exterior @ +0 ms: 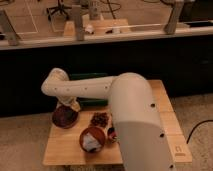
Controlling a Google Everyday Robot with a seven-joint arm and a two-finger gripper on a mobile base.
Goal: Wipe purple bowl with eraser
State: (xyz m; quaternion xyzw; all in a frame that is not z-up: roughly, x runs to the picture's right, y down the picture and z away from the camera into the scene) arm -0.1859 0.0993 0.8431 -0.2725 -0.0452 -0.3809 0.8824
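- The step in hand, as I judge it, is the wipe itself: the gripper [72, 105] hangs at the upper right rim of the purple bowl [62, 118], which sits just below it and a little to its left, near the left edge of the wooden table [67, 150].
- To do it well, the eraser should press lightly and flat on the glossy inside, then sweep round from the rim toward the middle. Too much downward push on one side could tip or slide so shallow a bowl.
- Strokes are best kept short and drawn toward the arm [82, 87], so that the bowl is not shoved off the table's left side.
- The gripper is very close to the bowl's rim, or touching it; which of the two I cannot tell.
- The gripper is partly open; whether it is clamped on something cannot be told, and no eraser can be made out at its tip.
- To the right of the gripper lies a dark clump [100, 119]. Slightly left of the clump and nearer the camera stands the orange-red bowl [92, 139] with a white lump inside. Both are clear of the wiping path and should be left alone.
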